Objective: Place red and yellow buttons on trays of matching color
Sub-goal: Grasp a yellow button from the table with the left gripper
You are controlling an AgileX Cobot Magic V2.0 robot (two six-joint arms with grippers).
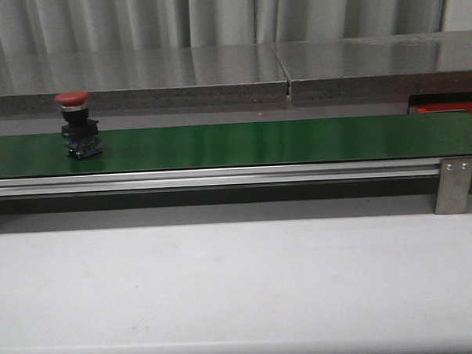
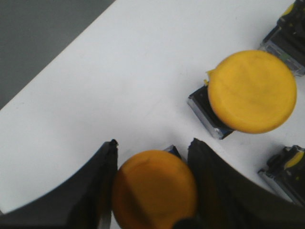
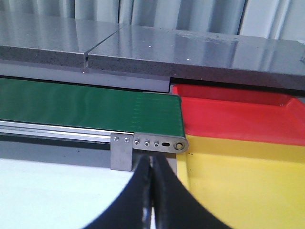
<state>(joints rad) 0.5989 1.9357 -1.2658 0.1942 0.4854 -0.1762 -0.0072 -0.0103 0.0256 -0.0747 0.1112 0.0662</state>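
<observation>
**Inspector A:** Start with the big items. What do you record?

**Inspector B:** A white tabletop (image 1: 241, 286) fills the foreground of the front view. Behind it a long green belt (image 1: 242, 144) runs across on a silver rail (image 1: 212, 176), with a metal bracket (image 1: 454, 185) at the right end. A grey ledge (image 1: 231, 67) sits behind the belt.

**Inspector A:** The trays?

**Inspector B:** In the right wrist view, a red tray (image 3: 238, 114) lies just past the belt's end, and a yellow tray (image 3: 248, 181) lies beside it, nearer the camera. Both look bare in the part shown.

**Inspector A:** Buttons?

**Inspector B:** One red button (image 1: 79, 125) stands upright on the belt near its left end, domed cap on top, dark base below. In the left wrist view a yellow button (image 2: 251, 91) rests on a white surface, apart from the left gripper (image 2: 152, 191). Parts of two more lie at the frame edge.

**Inspector A:** Fingers?

**Inspector B:** The left fingers (image 2: 95, 191) stand parted either side of another yellow button (image 2: 155, 190); whether they press on it, I cannot tell. The right gripper (image 3: 151, 191) has its fingers closed together, holding nothing.
</observation>
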